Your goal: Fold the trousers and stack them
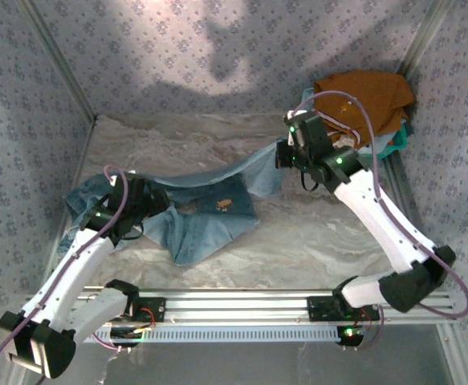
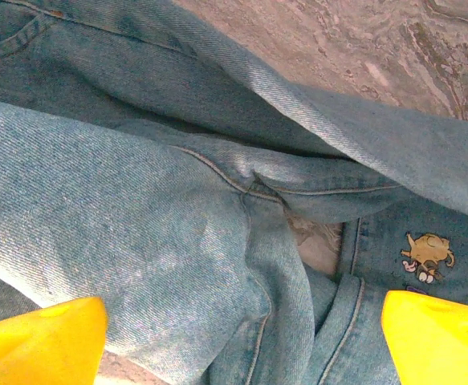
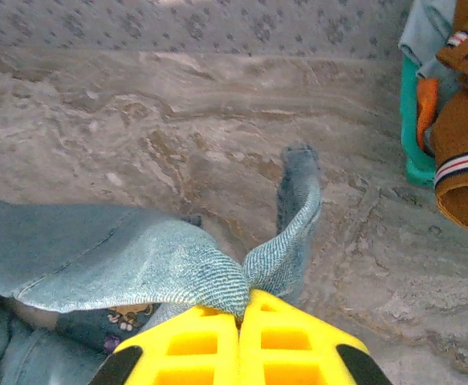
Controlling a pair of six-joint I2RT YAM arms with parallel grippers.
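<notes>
The light blue denim trousers (image 1: 205,216) lie crumpled on the left half of the table, with one leg stretched up and to the right. My right gripper (image 3: 240,311) is shut on that leg's edge, and the cloth (image 3: 137,257) folds out on both sides of the yellow fingers. It holds the leg above the table (image 1: 286,156). My left gripper (image 2: 242,345) hovers open well above the bunched denim (image 2: 137,200), one yellow fingertip (image 2: 41,345) at each lower corner, nothing between them. In the top view it is over the trousers' left part (image 1: 149,200). A small cartoon patch (image 2: 428,255) shows on the denim.
An orange-brown garment with white striped trim (image 1: 366,96) is piled in a green basket (image 3: 410,120) at the back right corner. Patterned cloth walls (image 1: 41,88) enclose the table on three sides. A metal rail (image 1: 234,301) runs along the near edge.
</notes>
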